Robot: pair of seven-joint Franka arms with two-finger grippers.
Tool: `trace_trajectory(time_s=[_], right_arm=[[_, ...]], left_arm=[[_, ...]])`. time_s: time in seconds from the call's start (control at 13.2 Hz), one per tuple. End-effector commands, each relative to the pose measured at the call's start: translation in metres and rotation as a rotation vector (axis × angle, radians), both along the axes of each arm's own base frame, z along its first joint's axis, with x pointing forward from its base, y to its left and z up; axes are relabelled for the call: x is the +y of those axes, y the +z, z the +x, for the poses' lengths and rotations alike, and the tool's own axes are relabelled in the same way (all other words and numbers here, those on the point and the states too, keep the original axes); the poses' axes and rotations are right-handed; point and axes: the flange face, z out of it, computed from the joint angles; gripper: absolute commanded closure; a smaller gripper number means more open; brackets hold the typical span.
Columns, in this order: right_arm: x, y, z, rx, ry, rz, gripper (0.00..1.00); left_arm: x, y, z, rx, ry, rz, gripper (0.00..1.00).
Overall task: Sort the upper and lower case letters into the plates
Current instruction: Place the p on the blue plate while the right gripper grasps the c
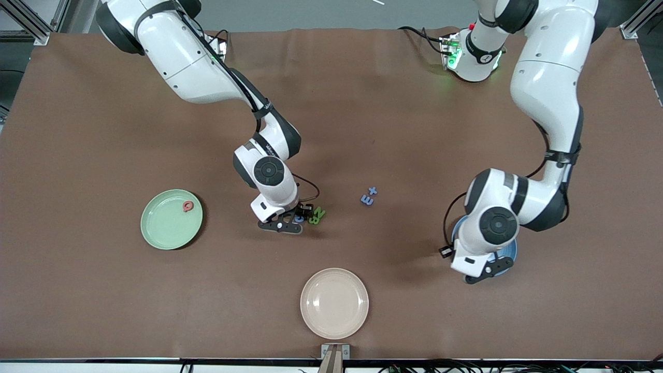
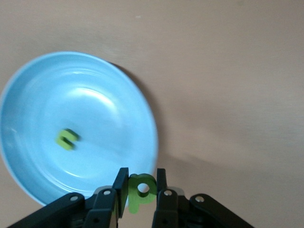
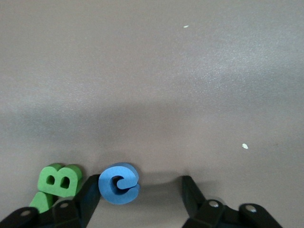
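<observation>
The table (image 1: 103, 290) is covered with a brown cloth that has some soft folds near the edge where the robot bases stand. Outside this edge there is grey floor, and metal frame bars show at the two corners there.

The mint green plate (image 1: 166, 228) lies toward the right arm's end of the table and carries a red letter (image 1: 188, 206). The blue plate (image 2: 42, 95) lies toward the left arm's end, mostly hidden under the left arm in the front view; inside it lies a small green letter (image 2: 67, 138). The cream dish (image 1: 334, 303) lies close to the table edge nearest the front camera, in the middle.

The left gripper (image 2: 141, 190) is over the blue plate's rim, clamped on a green letter "p" (image 2: 141, 189).

The right gripper (image 3: 140, 190) is low at the table's middle, fingers apart around a blue "c" (image 3: 119, 183); one finger touches it. Beside it lie a green "B" (image 3: 60, 179) and another green piece.

A blue "E" (image 1: 367, 199) and a blue plus sign (image 1: 372, 190) lie near the middle.
</observation>
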Motion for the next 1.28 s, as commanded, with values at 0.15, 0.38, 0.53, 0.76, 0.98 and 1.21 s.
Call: trace_trajectory(time_s=[0.15,0.38,0.53,0.76,0.98,1.21], right_arm=[[-0.005,-0.005,0.0,-0.003,-0.012,-0.015,0.99],[-0.04,-0.001,0.015,0.007,0.004,-0.028,1.0],[-0.104,0.012,0.026,0.029,0.091,-0.055,1.0],[-0.213,0.044,0.035,0.059,0.235,-0.083,1.0],[-0.298,0.08,0.044,0.129,0.355,-0.097,1.0],[-0.363,0.071,0.021,0.143,0.42,-0.087,1.0]], left_arm=[[0.027,-0.029,-0.021,-0.007,-0.056,-0.005,0.83],[0.031,-0.024,-0.021,-0.013,-0.062,-0.005,0.09],[0.028,-0.004,-0.023,-0.019,-0.066,0.0,0.01],[-0.011,0.028,-0.05,-0.026,-0.108,-0.02,0.01],[-0.068,0.03,-0.078,-0.019,-0.08,-0.062,0.02],[-0.125,0.014,-0.103,-0.016,0.019,-0.069,0.03]])
